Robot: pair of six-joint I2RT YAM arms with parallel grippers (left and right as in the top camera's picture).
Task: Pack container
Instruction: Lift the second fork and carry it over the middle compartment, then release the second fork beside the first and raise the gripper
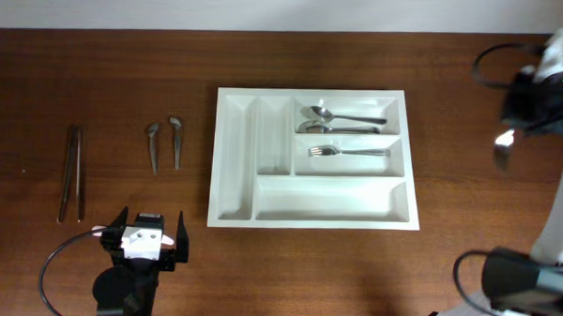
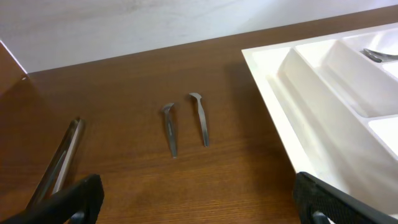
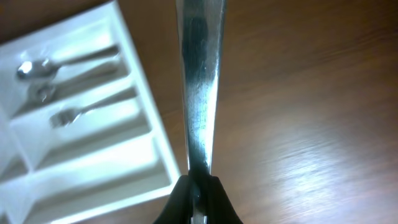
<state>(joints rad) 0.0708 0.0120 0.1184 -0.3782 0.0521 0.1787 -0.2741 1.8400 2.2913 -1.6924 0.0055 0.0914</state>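
Observation:
The white container (image 1: 235, 156) lies mid-table. Two spoons (image 1: 344, 115) rest in its top right compartment and a fork (image 1: 347, 152) in the one below; the other compartments are bare. It also shows in the left wrist view (image 2: 311, 87) and the right wrist view (image 3: 93, 155). My right gripper (image 1: 514, 124) is raised off to the container's right, shut on a shiny piece of cutlery (image 1: 501, 147), whose flat metal shaft (image 3: 200, 81) sticks out from the jaws (image 3: 198, 186). My left gripper (image 1: 147, 236) is open and empty at the front left (image 2: 202, 208).
Two short metal pieces (image 1: 165, 143) lie left of the container and show in the left wrist view (image 2: 185, 123). Two long thin metal pieces (image 1: 72, 169) lie farther left, both showing in the left wrist view (image 2: 62, 158). Bare wood surrounds them.

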